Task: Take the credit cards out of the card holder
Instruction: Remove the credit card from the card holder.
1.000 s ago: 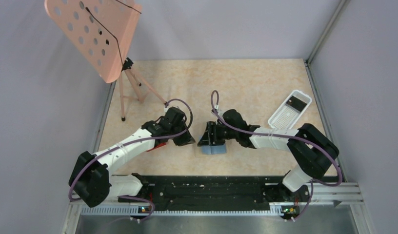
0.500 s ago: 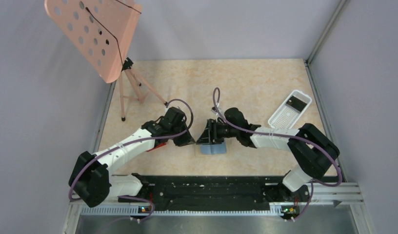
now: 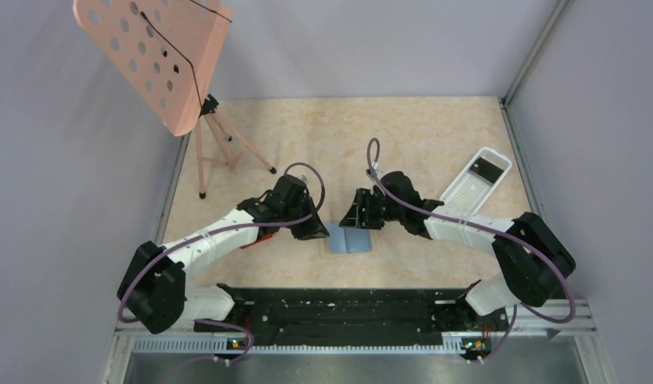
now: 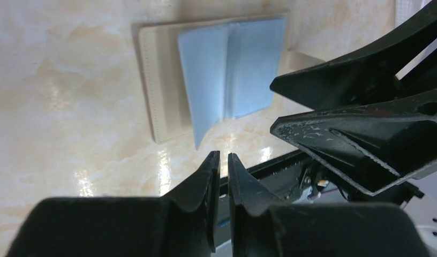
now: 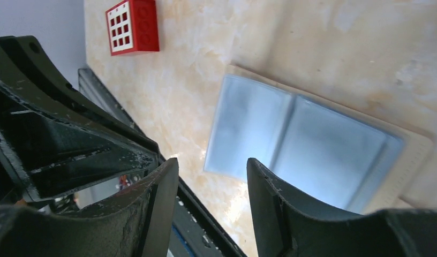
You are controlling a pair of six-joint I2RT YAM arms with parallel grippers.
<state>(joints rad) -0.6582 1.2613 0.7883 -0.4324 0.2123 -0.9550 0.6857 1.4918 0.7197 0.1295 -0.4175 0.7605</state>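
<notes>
My left gripper [image 4: 220, 160] is almost pressed together on nothing and my right gripper [image 5: 212, 167] is spread, with the open card holder [image 3: 351, 241] lying flat between them, so I might bump them together or push it away.

Card holder [image 5: 302, 139] partly behind end effector [image 5: 213, 163]

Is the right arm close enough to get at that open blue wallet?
Probably yes. The right gripper hangs open just above the card holder, which lies spread and uncovered; the left gripper is off to its side.
</notes>
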